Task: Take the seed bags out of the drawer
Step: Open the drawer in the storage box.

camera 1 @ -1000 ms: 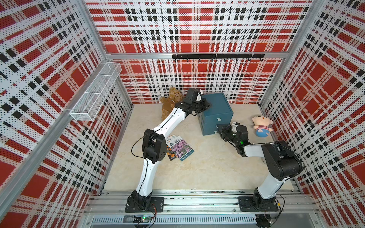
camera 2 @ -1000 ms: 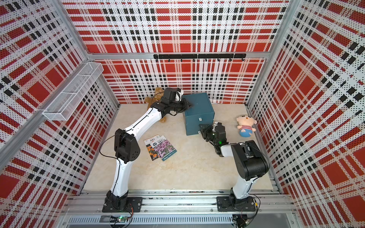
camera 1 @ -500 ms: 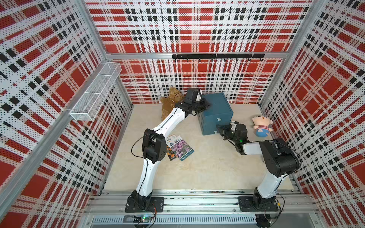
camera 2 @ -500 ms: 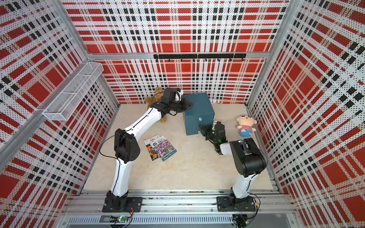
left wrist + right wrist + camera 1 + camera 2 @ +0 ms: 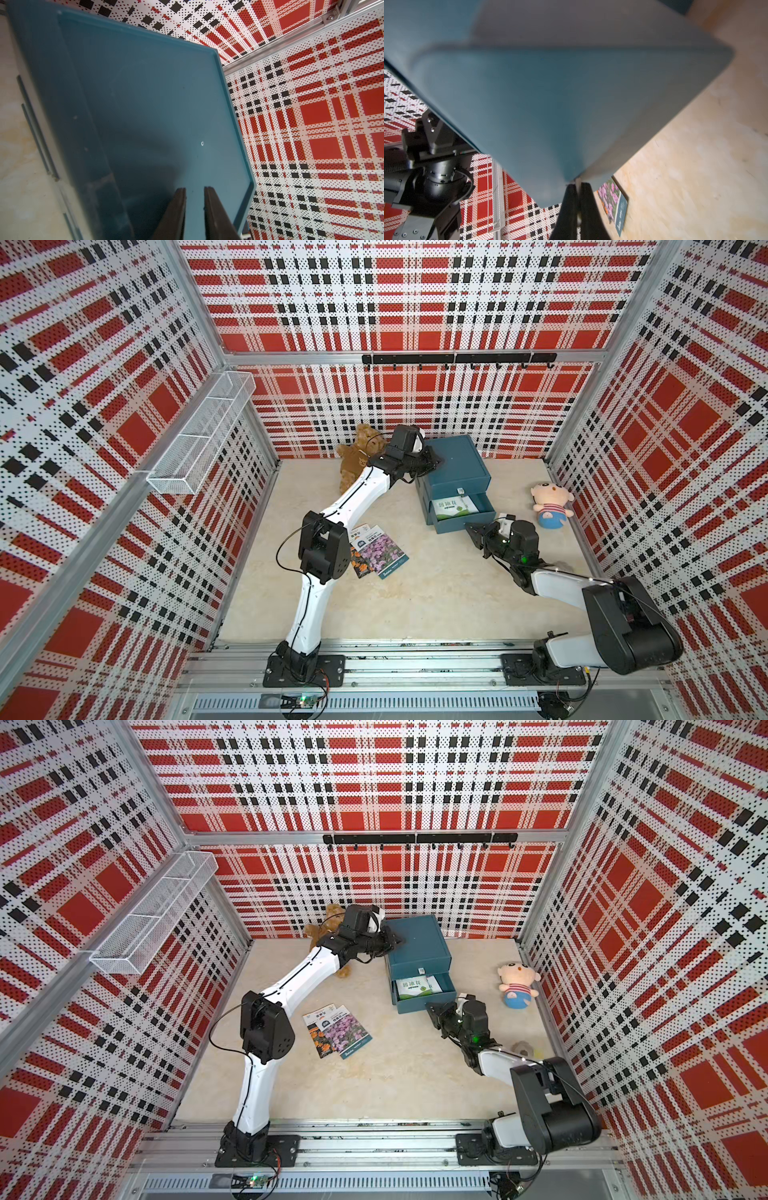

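A teal drawer box [image 5: 455,464] [image 5: 417,940] stands at the back. Its lower drawer [image 5: 465,524] [image 5: 409,1006] is pulled out, and a white-and-green seed bag [image 5: 451,508] [image 5: 413,986] lies in it. Two more seed bags, purple [image 5: 380,549] [image 5: 347,1031] and orange [image 5: 358,564], lie overlapped on the floor by the left arm. My right gripper [image 5: 468,526] [image 5: 577,185] is shut on a thin pale pull tab at the drawer's front. On the box top [image 5: 145,104] rests my left gripper [image 5: 436,462] [image 5: 195,189], jaws slightly apart with nothing between them.
A brown teddy bear [image 5: 357,456] sits left of the box, behind the left arm. A small doll [image 5: 550,506] lies at the right wall. A wire basket [image 5: 199,439] hangs on the left wall and a hook rail [image 5: 457,358] on the back wall.
My right gripper has shut on the drawer's pull tab and drawn back toward the front, bringing the lower drawer out. The left arm has stayed on the box top.
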`<action>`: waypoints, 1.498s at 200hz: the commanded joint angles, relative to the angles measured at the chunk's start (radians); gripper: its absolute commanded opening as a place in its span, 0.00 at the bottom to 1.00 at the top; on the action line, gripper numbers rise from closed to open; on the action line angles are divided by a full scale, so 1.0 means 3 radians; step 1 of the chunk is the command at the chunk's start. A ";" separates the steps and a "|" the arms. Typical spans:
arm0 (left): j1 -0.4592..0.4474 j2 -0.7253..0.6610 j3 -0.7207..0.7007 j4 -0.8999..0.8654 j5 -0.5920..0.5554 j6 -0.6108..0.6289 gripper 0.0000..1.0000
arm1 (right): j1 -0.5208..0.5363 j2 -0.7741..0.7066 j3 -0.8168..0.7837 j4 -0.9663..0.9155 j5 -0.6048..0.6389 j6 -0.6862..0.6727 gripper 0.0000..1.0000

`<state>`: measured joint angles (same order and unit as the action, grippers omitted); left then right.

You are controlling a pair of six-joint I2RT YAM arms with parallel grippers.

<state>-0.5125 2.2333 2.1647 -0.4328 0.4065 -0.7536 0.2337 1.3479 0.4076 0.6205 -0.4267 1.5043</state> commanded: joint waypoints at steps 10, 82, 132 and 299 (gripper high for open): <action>-0.0016 0.0104 -0.0042 -0.0104 -0.0092 0.0042 0.23 | 0.0022 -0.0400 -0.0233 -0.0376 -0.0002 -0.0080 0.00; -0.0087 0.0117 -0.0067 -0.0093 -0.0087 0.0055 0.23 | 0.0024 -0.0619 -0.0415 -0.0629 0.0032 -0.0187 0.20; -0.0105 0.0118 -0.0071 -0.0031 -0.0072 0.0012 0.23 | -0.0034 -0.0957 -0.0208 -0.1270 0.0046 -0.0429 0.62; -0.0051 0.0041 -0.0276 0.0175 -0.0057 -0.0050 0.23 | -0.0288 0.0467 0.2867 -0.4548 -0.0096 -0.3401 0.61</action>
<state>-0.5327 2.2288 2.1139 -0.3210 0.3931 -0.7704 0.1455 1.4387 1.2369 -0.6449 -0.4564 0.6125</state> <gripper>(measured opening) 0.226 0.615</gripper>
